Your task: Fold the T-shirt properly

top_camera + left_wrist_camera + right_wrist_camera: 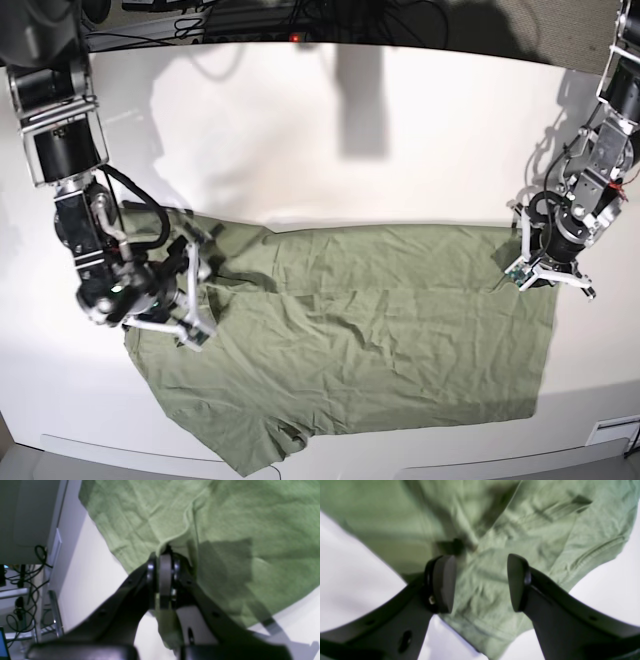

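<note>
The sage-green T-shirt [380, 340] lies spread and wrinkled on the white table [350, 150], with a fold crease running across it. In the base view my left gripper [540, 275] is at the shirt's upper right corner. The left wrist view shows the left gripper [163, 552] shut on a pinch of the T-shirt [225, 517] at its edge. My right gripper [205, 285] is over the shirt's left end. In the right wrist view the right gripper [480, 580] is open, its pads [442, 582] apart just above the T-shirt [495, 530], holding nothing.
Cables [250, 20] run along the table's far edge. In the left wrist view, cables and equipment [25, 580] sit beyond the table's side edge. Bare white table surface lies behind the shirt and along the front edge [400, 455].
</note>
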Available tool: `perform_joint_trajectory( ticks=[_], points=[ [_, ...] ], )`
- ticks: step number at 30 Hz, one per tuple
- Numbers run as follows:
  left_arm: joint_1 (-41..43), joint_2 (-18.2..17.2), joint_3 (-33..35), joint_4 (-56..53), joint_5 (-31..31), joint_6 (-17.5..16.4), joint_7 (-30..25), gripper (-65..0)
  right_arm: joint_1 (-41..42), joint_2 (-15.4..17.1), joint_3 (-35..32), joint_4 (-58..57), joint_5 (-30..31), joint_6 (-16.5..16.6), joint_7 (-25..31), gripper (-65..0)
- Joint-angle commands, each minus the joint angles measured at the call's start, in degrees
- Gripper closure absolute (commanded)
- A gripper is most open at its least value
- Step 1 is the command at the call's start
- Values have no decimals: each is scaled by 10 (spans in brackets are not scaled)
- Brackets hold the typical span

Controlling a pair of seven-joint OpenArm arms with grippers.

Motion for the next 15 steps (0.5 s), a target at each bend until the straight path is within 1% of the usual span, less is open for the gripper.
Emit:
perform_joint_trajectory(
  ticks=[1,4,7,9,12,15],
  points=[
    [-14,-10,-5,6,-1,7,-10,0,25,12,-21,9,-4,1,5,-330],
    [-14,-10,-5,6,-1,7,-10,0,40,17,-85,9,-33,1,8,-330],
    [-14,-10,-5,6,-1,7,-10,0,53,13,-117,9,-62,1,42,-330],
    [-14,-10,-5,6,-1,7,-7,0,57,7,-121,8,-90,1,56,-330],
    [-14,-10,-5,6,-1,7,-8,0,61,4,-122,7,-90,1,63,-330],
    [-14,-10,-5,6,-1,7,-8,0,69,5,-122,5,-90,1,54,-329]
  ],
)
